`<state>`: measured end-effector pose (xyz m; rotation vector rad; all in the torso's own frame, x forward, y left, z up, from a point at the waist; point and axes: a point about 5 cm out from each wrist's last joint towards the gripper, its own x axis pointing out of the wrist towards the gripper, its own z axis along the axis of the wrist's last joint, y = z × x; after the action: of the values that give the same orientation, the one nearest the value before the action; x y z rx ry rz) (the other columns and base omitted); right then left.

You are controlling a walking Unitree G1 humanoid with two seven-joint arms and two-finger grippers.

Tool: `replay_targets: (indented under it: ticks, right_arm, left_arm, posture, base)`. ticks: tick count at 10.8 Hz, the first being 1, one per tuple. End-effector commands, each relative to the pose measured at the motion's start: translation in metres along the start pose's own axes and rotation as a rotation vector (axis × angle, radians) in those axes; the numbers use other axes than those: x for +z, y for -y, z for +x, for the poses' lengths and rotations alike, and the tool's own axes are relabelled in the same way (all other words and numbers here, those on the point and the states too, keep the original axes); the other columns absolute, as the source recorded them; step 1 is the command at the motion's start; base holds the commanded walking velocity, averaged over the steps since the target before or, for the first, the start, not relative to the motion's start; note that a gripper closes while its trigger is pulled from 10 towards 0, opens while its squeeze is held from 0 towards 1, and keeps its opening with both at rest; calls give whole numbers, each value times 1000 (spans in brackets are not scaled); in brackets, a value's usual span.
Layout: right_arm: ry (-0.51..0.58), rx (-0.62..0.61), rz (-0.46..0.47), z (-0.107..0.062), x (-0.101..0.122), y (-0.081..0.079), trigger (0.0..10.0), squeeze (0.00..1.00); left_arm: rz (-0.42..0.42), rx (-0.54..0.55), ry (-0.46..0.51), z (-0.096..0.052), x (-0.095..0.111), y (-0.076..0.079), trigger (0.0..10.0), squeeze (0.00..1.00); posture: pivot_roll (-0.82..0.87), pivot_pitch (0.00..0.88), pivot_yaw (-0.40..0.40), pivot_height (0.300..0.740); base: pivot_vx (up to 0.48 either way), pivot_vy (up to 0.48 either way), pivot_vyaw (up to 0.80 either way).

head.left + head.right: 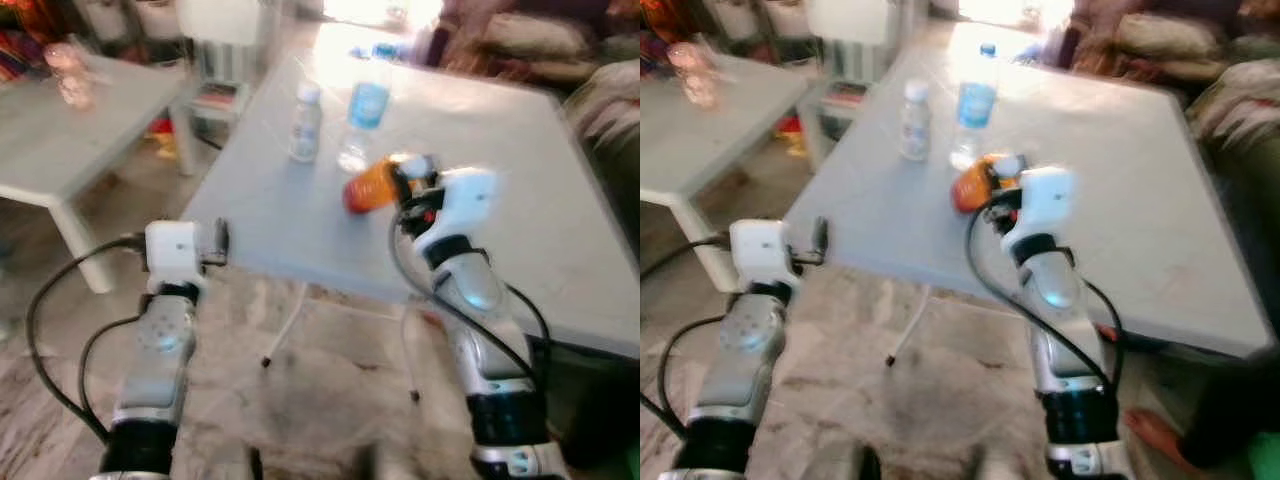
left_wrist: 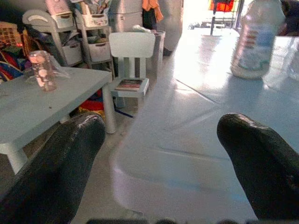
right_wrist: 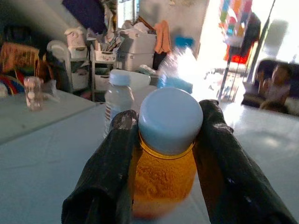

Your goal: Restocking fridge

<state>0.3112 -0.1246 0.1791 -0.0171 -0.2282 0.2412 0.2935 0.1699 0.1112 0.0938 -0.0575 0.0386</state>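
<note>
Showing the first item of the restocking in hand: an orange jar (image 3: 164,161) with a pale lid, clamped between the two black fingers (image 3: 105,172) of the right gripper (image 3: 163,177), which close on it just under the lid. From the head views the jar (image 1: 368,186) lies tilted at the gripper's tip over the grey table (image 1: 540,230), near its middle; whether it touches the surface or is lifted clear cannot be told through the blur. Just beyond it stand two more items, a small white bottle (image 1: 305,122) and a clear water bottle (image 1: 366,108) with a blue label, both upright and near each other, neither touched.

The left gripper (image 2: 161,168) hovers at the near left edge of the table with its fingers spread apart and nothing between them; the white bottle (image 2: 257,39) stands well ahead of it. A lower white side table (image 1: 60,150) carrying a small glass jar (image 1: 70,75) stands to the robot's left, with a child's chair (image 2: 131,58) beyond.

Judged progress: early. One item is grasped, two wait on the table, and carrying, opening the fridge and shelving all remain.
</note>
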Motion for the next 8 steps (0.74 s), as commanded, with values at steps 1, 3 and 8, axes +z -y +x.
replay_targets:
  ticks: [1,3,8]
  right_arm:
    - [-13,-4,-49,2,2,5,10000,0]
    - [21,110,32,4,15,-5,10000,0]
    - [-63,-180,153,-27,-26,13,10000,0]
  left_arm:
    - [-6,-29,11,1,3,7,10000,0]
    - [0,-37,0,1,1,7,10000,0]
    - [21,7,-6,-14,-9,-3,10000,0]
  posture:
    - [119,75,-49,740]
    - [130,72,-58,740]
    - [163,18,-85,740]
  base:
    - [0,480,0]
    - [0,480,0]
    - [0,384,0]
